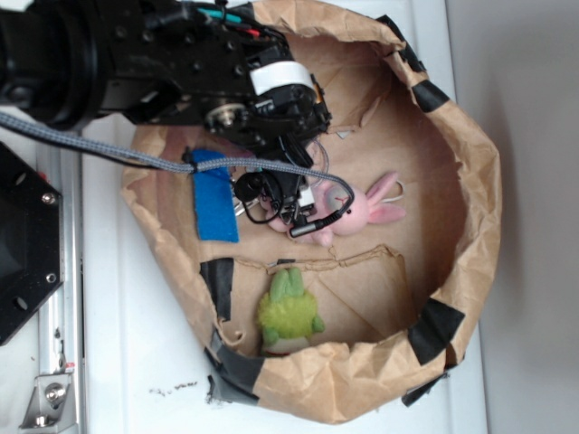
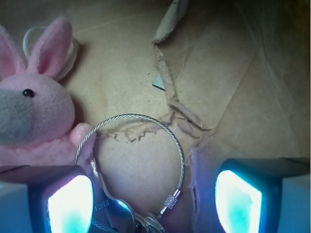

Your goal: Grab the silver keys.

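Fingers point(image 2: 154, 199) spread apart, grasping nothing, one glowing pad point(image 2: 70, 204) at lower left and the other at lower right of the wrist view. Silver keys point(image 2: 127, 219) lying flat on the brown paper floor point(image 2: 233, 97) between the two pads, closer to the left one, flat blades partly cut off by the bottom edge. Thin wire ring point(image 2: 146, 119) arching up from the keys, its left side touching the pink bunny toy point(image 2: 36, 116). Bunny just beside the left pad, ears pointing up in the wrist view. In the exterior view, black arm point(image 1: 181, 54) reaching down into a crumpled paper basket point(image 1: 470, 208) on the white bench point(image 1: 136, 362); keys hidden under the arm there. Blue cloth point(image 1: 213, 208) left of the bunny, green plush toy point(image 1: 289, 312) lower in the basket, well apart from the fingers.
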